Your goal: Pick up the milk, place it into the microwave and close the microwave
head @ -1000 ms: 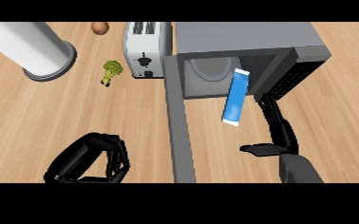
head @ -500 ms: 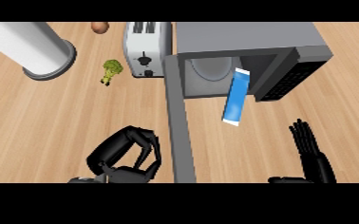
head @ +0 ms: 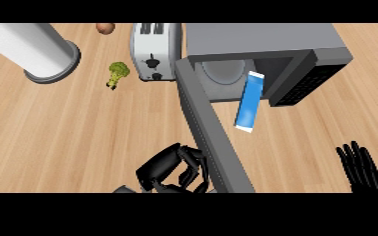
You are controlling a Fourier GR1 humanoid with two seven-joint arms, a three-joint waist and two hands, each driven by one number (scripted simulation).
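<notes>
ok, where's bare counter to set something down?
Biggest bare patch: wood counter left of the open grey microwave door, below the green broccoli floret. Second: between door and right robot hand, in front of the blue-white milk carton. Crowded: top row around the silver toaster.

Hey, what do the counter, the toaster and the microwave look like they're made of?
Counter: looks like light wood with a matte finish, showing plank lines and grain. Toaster: probably brushed metal, with a pale silver sheen and dark slots. Microwave: seems to be painted metal or plastic in flat grey; I cannot tell which.
</notes>
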